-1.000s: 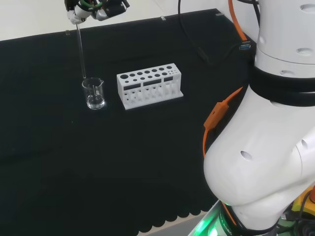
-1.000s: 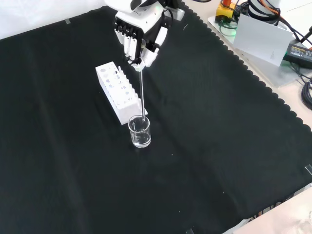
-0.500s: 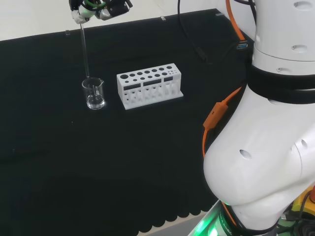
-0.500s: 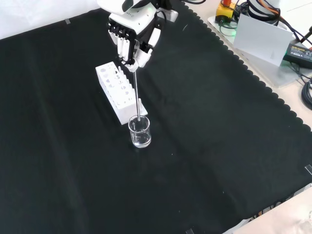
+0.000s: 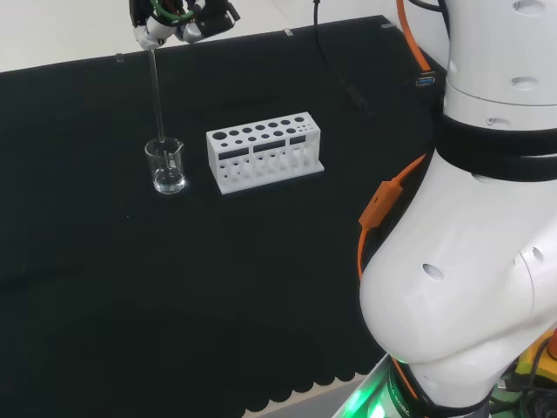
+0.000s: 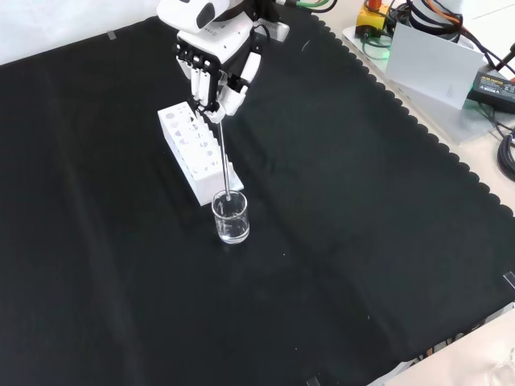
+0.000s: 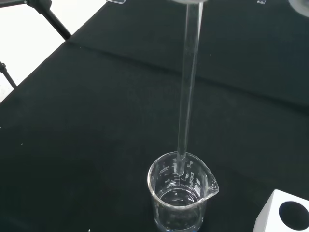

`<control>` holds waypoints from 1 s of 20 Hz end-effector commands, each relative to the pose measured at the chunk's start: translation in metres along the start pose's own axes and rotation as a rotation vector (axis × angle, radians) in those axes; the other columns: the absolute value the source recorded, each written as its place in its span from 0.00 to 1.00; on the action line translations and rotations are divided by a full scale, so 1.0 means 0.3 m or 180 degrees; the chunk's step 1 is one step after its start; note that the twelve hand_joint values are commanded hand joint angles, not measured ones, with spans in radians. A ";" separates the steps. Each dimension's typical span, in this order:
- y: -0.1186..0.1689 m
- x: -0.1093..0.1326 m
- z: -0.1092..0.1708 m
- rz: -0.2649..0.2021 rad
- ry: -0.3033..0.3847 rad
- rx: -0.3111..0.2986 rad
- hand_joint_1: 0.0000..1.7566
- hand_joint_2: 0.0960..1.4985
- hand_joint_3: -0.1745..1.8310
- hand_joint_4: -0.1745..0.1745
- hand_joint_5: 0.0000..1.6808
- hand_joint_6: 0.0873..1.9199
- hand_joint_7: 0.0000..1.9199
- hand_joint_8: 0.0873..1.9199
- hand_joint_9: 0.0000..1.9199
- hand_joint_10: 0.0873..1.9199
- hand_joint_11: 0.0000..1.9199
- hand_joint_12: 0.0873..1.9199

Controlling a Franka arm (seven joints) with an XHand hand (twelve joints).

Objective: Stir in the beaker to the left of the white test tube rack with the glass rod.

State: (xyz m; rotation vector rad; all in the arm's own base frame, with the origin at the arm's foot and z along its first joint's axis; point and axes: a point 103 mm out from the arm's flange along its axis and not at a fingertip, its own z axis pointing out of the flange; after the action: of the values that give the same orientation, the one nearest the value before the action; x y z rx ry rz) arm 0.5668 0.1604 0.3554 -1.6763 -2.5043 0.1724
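Arm (image 5: pixel 470 261) reaches over the black cloth (image 6: pixel 362 241); hand (image 6: pixel 211 68) poised above the beaker by the white test tube rack (image 6: pixel 195 151), fingers pointing down. Beaker (image 6: pixel 231 218) stands just beside the rack's near end in the front view, upright. Fingers pinch the glass rod (image 6: pixel 224 161) at its top; its lower tip sits just inside the beaker's rim.

The hand (image 6: pixel 211 71) hangs from the top of the front view with its fingers (image 6: pixel 199 80) pointing down and curled together against the thumb, pinching the top of the glass rod (image 6: pixel 223 157). In the head view the hand (image 5: pixel 178 17) sits at the upper left, well apart from the arm's big white links (image 5: pixel 470 287) at the right.
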 end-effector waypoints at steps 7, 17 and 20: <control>0.038 -0.004 0.086 0.0017 0.0004 0.0062 0.75 0.70 0.00 0.00 0.74 0.26 0.67 0.27 0.96 0.17 0.86 0.36; 0.068 -0.015 0.163 -0.0004 0.0044 0.0123 0.75 0.70 0.00 0.00 0.74 0.26 0.67 0.27 0.96 0.17 0.86 0.36; 0.071 -0.014 0.187 -0.0026 0.0040 0.0137 0.75 0.70 0.00 0.00 0.74 0.26 0.67 0.27 0.96 0.17 0.86 0.36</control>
State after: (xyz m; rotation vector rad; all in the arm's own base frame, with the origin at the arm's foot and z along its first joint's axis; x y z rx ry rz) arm 0.5790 0.1627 0.3057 -1.6584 -2.4756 0.2072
